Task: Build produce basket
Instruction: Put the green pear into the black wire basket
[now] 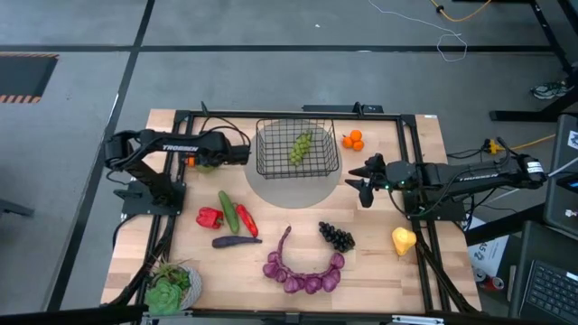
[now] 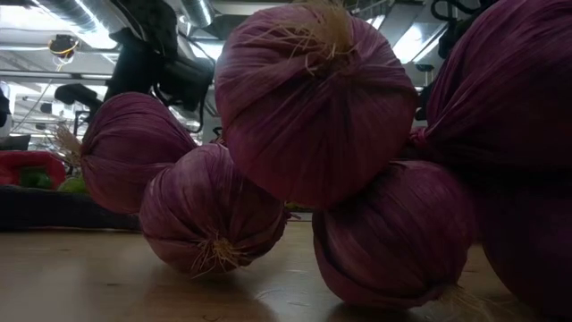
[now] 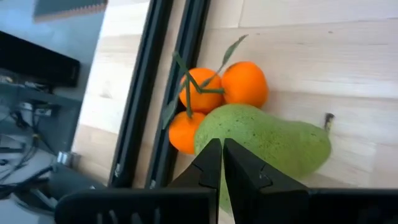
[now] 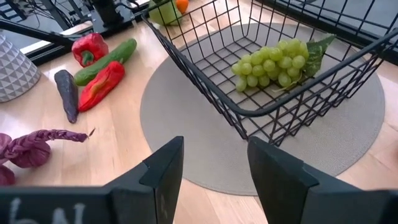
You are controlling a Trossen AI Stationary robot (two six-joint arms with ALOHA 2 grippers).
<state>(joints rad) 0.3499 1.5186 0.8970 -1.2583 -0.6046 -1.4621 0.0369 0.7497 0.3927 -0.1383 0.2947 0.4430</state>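
The basket (image 1: 298,150) sits at the far middle of the table (image 1: 379,262) on a round grey mat (image 1: 293,188). Inside it lies one bunch of green grapes (image 1: 301,147) with a leaf (nothing else is in the basket).

The left gripper (image 1: 242,153) is just beside the basket's left side. Its fingers (image 3: 211,163) are pressed together and hold nothing. Right in front of them lies a green pear (image 3: 267,140), and touching the pear are some oranges (image 3: 221,93) with green leaves.

The right gripper (image 1: 359,181) is near the basket's right front corner. Its fingers (image 4: 165,165) stand a little apart, with nothing between them. It points toward the basket and the mat.

More oranges (image 1: 352,140) lie just to the right of the basket.

In front of the basket, on the left part of the table, are a red pepper (image 1: 209,217), a cucumber (image 1: 228,210) and a second, longer red pepper (image 1: 246,219), close side by side. A dark aubergine (image 1: 235,241) lies just in front of them.

Near the front middle is a curved string of purple onions (image 1: 302,271). The low view is filled with these onions up close. Dark grapes (image 1: 336,236) lie near the right end of the string. A yellow pear (image 1: 403,240) is farther right, by the table's edge.

At the front left corner stands a white pot (image 1: 185,287) with leafy greens (image 1: 165,293).
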